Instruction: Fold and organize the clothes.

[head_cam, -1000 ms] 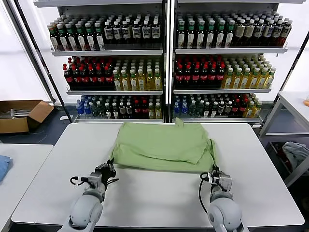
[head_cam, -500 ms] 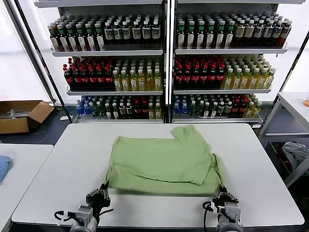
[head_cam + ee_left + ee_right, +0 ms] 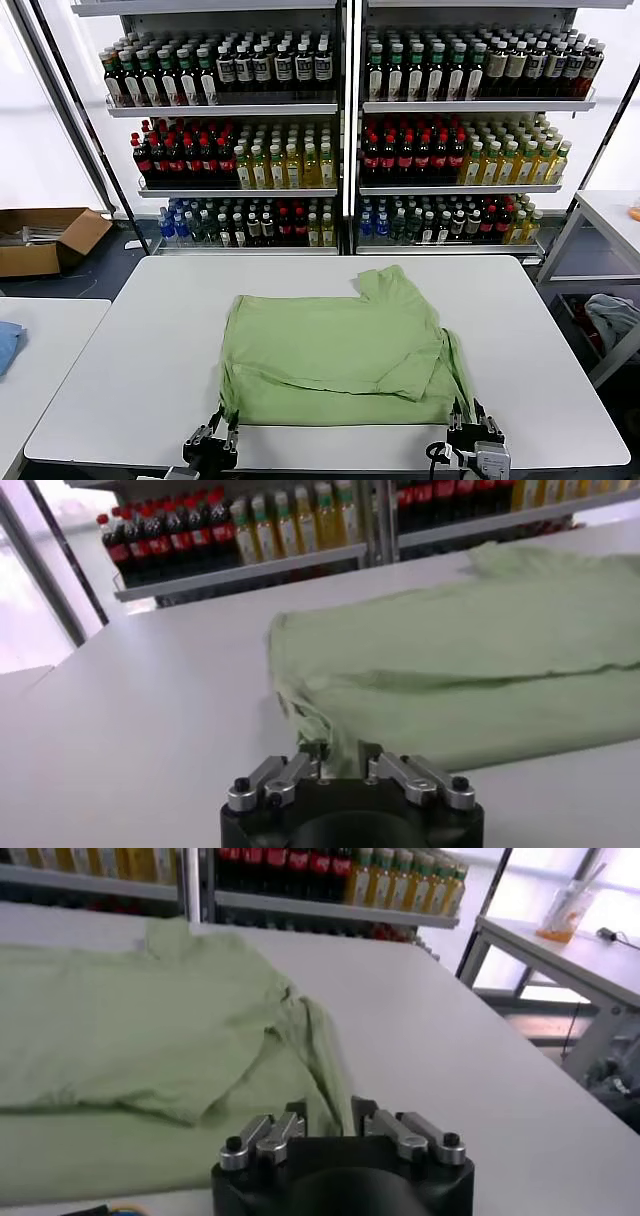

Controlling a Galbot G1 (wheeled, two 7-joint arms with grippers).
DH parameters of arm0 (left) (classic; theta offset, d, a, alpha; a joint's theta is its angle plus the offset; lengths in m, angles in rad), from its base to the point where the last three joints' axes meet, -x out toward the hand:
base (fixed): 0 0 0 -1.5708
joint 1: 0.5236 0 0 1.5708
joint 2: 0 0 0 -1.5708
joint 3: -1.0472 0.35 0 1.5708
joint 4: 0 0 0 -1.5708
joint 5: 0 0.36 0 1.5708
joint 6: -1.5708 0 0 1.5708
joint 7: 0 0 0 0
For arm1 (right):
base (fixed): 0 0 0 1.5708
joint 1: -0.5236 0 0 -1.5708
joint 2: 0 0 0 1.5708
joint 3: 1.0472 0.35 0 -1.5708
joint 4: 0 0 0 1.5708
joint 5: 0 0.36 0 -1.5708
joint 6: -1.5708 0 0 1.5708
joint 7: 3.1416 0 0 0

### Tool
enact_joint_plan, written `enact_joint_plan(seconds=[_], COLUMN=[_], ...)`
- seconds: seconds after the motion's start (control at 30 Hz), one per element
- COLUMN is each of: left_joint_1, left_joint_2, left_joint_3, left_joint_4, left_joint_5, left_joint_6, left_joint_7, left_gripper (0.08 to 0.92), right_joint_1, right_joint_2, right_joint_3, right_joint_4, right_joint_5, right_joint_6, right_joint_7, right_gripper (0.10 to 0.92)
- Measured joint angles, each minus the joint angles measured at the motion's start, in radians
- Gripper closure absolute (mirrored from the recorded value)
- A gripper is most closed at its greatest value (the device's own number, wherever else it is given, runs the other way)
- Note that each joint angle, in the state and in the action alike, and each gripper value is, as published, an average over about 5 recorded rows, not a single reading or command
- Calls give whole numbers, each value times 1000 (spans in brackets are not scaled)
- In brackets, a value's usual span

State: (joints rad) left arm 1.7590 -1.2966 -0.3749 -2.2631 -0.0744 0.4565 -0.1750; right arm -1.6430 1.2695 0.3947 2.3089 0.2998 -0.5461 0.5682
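Looks like I'm mid-fold: shirt (image 3: 335,350) lies flat mid-tabletop (image 3: 120,350), left hand (image 3: 212,445) and right hand (image 3: 472,432) both spread at its near corners, so next I regrip for another fold.

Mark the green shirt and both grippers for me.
green shirt (image 3: 335,345): head view, middle of the folded fabric.
left gripper (image 3: 225,438): head view, between its fingertips.
right gripper (image 3: 470,415): head view, between its fingertips.

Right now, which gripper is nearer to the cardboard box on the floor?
Left. The left gripper sits at the light green polo shirt's near-left corner, on the brown cardboard box's side. The right gripper sits at the shirt's near-right corner, farther off.
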Motion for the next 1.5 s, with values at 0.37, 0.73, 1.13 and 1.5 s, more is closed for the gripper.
enact_joint_plan(seconds=[0.37, 0.73, 1.13, 1.5], left_joint_1=[-145, -455, -779, -963], left_joint_2=[-20, 80, 140, 123], left_joint_3=[-39, -37, 72, 155], left_joint_4=[3, 185, 515, 743], left_joint_5=[-22, -138, -252, -301], left_joint_6=[-52, -32, -5, 11], left_joint_7=[46, 121, 168, 178], left_gripper=[280, 177, 177, 177], right_joint_1=[228, 634, 964, 1122], right_joint_2=[-57, -177, -133, -29], right_joint_3=[89, -22, -184, -226], right_joint_4=[-92, -368, -726, -1011], right_joint_5=[93, 233, 240, 192], right_joint_6=[49, -2, -20, -17], right_joint_7=[-160, -265, -302, -338], right_gripper=[211, 203, 203, 203])
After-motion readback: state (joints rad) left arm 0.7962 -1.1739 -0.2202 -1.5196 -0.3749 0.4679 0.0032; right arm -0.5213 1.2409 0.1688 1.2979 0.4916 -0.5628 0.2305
